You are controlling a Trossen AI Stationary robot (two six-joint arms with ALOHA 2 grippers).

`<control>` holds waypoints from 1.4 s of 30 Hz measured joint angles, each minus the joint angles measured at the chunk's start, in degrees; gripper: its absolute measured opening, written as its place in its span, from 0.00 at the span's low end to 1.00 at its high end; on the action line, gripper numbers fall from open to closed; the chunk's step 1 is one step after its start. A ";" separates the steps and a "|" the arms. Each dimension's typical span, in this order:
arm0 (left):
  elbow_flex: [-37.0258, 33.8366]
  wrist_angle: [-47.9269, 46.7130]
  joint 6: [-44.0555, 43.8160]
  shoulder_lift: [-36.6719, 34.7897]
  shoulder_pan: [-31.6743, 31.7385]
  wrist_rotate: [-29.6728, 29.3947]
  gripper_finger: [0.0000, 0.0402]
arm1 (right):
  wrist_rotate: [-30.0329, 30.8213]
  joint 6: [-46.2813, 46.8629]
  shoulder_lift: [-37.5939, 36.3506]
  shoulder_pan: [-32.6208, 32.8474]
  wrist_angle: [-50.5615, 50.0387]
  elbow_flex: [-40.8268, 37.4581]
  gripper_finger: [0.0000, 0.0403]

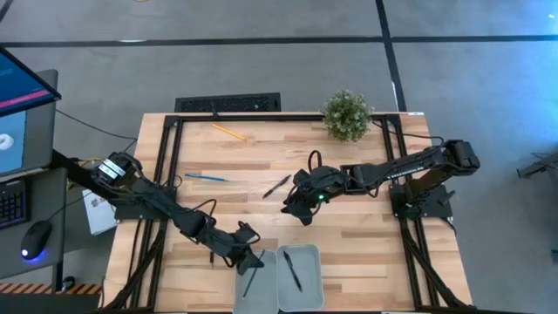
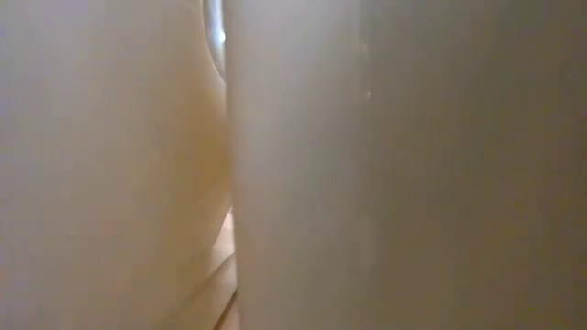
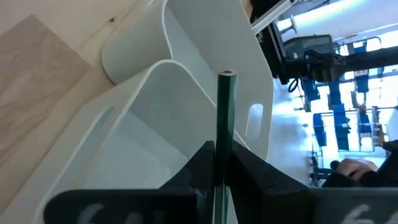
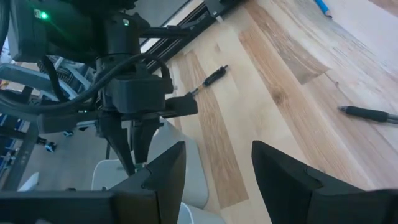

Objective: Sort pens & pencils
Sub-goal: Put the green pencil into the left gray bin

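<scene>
- A wooden surface (image 1: 349,253) is seen from above, with two dark arms reaching over it.
- Two white trays sit side by side at the near edge: the left tray (image 1: 237,292) and the right tray (image 1: 310,262).
- The left gripper (image 1: 254,260) is positioned over the left tray, its jaws pressed onto a dark green pencil (image 3: 224,124), which is held upright above the tray's white interior in the left wrist view.
- One black pen (image 1: 292,270) is seen lying inside the right tray.
- The right gripper (image 1: 296,208) is held near the middle of the surface with its jaws spread and nothing between them.
- A black pen (image 1: 277,186) lies on the surface just left of the right gripper.
- Another dark pen (image 4: 209,78) lies on the wood beside the left gripper, as seen from the right wrist.
- A light blue pencil (image 1: 206,177) lies on the left part of the surface.
- A yellow pencil (image 1: 227,132) lies at the far side.
- A small potted plant (image 1: 347,114) stands at the far edge.
- The low view is blocked by a pale blurred shape.
</scene>
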 joint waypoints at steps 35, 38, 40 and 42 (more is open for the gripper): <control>0.02 -6.84 -2.33 -0.07 2.80 5.75 0.05 | 0.03 -0.64 0.00 -0.04 -0.31 0.00 0.50; 0.02 -6.90 -2.08 -0.07 2.80 7.63 0.05 | 0.04 -0.81 0.00 -0.09 -0.31 0.00 0.50; 0.02 -6.93 -1.31 -0.07 2.80 8.14 0.05 | 0.04 -1.85 0.00 -0.09 -0.31 0.00 0.50; 0.02 -6.95 -0.40 -0.07 2.80 8.99 0.05 | 0.04 -2.13 0.00 -0.10 -0.31 0.00 0.50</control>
